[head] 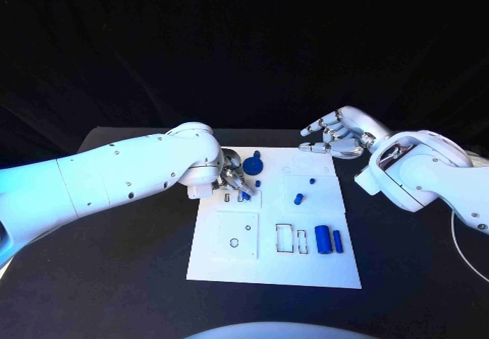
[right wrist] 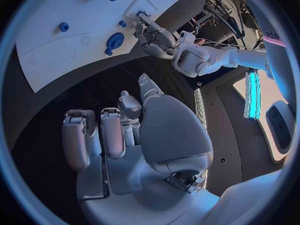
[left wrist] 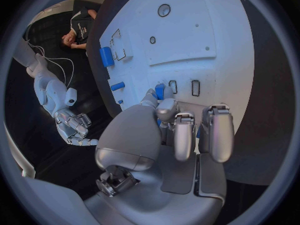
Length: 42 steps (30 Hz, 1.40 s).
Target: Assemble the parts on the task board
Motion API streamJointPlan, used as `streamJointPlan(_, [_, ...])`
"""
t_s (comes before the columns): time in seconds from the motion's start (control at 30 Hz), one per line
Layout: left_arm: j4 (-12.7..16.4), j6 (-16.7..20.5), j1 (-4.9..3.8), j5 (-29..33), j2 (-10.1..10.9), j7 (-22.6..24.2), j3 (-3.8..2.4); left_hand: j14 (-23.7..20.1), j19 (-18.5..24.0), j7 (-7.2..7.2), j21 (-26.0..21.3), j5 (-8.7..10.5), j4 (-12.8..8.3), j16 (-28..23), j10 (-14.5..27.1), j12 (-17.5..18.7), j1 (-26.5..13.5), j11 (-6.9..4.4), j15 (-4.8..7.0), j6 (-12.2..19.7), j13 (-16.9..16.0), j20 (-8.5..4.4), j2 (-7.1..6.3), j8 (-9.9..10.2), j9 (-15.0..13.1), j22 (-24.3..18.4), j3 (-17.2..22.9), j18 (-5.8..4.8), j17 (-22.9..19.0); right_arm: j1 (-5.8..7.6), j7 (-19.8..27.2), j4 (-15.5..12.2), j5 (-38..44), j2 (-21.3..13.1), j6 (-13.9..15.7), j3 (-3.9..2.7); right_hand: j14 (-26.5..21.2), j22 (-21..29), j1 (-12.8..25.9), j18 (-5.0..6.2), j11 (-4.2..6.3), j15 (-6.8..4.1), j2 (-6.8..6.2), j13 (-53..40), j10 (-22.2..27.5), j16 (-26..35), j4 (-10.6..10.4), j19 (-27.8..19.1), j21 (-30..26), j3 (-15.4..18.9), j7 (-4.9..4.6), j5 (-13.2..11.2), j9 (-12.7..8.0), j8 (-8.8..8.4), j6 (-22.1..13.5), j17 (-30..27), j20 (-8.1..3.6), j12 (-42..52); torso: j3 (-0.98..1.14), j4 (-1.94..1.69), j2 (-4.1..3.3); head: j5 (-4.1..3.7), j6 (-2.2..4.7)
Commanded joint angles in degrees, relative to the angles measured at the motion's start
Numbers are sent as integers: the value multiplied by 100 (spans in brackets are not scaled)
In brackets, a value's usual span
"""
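Black table (head: 122, 282), white task board (head: 230, 265), left robot hand (head: 226, 178) pinching blue part (left wrist: 160, 91), right robot hand (head: 331, 135) curled empty.

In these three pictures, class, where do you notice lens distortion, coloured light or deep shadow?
Head view: blue light on the left arm, black backdrop. Left wrist view: fisheye bends the task board's straight edges. Right wrist view: dark shadow under the right hand.

L hand (head: 226, 178) pinching, R hand (head: 334, 135) curled, empty
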<state>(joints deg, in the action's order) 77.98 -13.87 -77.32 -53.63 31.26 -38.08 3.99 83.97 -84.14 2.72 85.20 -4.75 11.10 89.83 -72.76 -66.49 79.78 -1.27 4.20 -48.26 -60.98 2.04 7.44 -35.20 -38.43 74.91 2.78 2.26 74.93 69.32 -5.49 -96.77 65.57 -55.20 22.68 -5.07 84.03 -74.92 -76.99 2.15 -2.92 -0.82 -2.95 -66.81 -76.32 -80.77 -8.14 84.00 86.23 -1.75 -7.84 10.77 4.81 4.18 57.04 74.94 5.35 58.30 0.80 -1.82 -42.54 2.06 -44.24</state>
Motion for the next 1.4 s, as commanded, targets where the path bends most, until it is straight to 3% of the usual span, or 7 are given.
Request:
streamJointPlan(0.03, [26,10,25,67,15,29,20,603,-111,85,-10,-219,-459,17,14,77,-224,135,-17,-74,52,17,-381,73,-49,614,1545,-24,1507,-4,6,0,59,7,-69,0,327,-715,53,-17,-8,-38,12,4,40,19,2,54,-33,37,-22,13,5,-17,10,246,-23,-33,2,7,-3,-1,-5])
streamJointPlan(0.07, [38,29,25,80,27,34,19,603,-107,115,-14,-114,-543,17,-11,73,-400,111,50,-31,54,26,-686,101,-98,612,2166,-13,1507,-4,7,1,59,7,-70,0,327,-715,53,-17,-8,-38,12,4,40,19,2,54,-33,37,-22,13,5,-17,10,246,-23,-33,1,7,-2,-3,-5])
streamJointPlan(0.17, [101,129,27,135,90,58,17,603,-99,74,-26,-229,-706,17,-48,67,-897,72,-27,-62,57,48,-1094,17,-293,608,3308,-18,1507,-6,11,5,59,11,-75,1,327,-715,53,-17,-8,-38,12,4,40,19,2,54,-33,37,-22,13,5,-17,10,246,-23,-33,4,4,-1,-15,-10])
streamJointPlan(0.27, [182,225,27,186,167,79,14,603,-100,75,-28,-242,-815,17,-74,55,-1062,65,-21,-64,46,45,-1197,-20,-377,612,3608,-18,1507,-8,12,12,59,16,-84,3,327,-715,53,-17,-8,-38,12,4,40,19,2,54,-33,37,-22,13,5,-17,10,246,-23,-33,6,-1,-3,-22,-13])
streamJointPlan(0.73, [652,980,43,167,568,198,-14,603,-145,61,14,-272,-1023,17,-164,-6,-1205,40,-10,-95,-18,29,-1318,-65,-490,693,3977,-34,1507,-19,25,29,59,19,-92,8,326,-715,53,-17,-8,-38,16,3,39,20,-2,54,-33,43,-22,18,6,-17,12,246,-23,-31,1,-2,-5,-4,3])
streamJointPlan(1.07, [810,1565,263,-477,646,233,8,603,-167,58,36,-268,-1056,17,-195,-30,-1216,36,-7,-111,-43,25,-1341,-74,-508,732,4030,-43,1507,-21,36,23,56,-1,-96,9,326,-715,53,-17,-8,-38,16,3,39,20,-2,54,-33,43,-22,18,6,-17,12,246,-23,-31,-4,-2,-5,-4,-24])
streamJointPlan(1.4, [839,1320,343,-852,632,138,12,603,-168,57,37,-267,-1063,17,-202,-33,-1219,34,-5,-116,-45,24,-1344,-77,-513,734,4047,-43,1507,-23,39,27,55,2,-113,9,326,-715,53,-17,-8,-38,16,3,39,20,-2,54,-33,43,-22,18,6,-17,12,246,-23,-31,0,5,-5,4,-37])
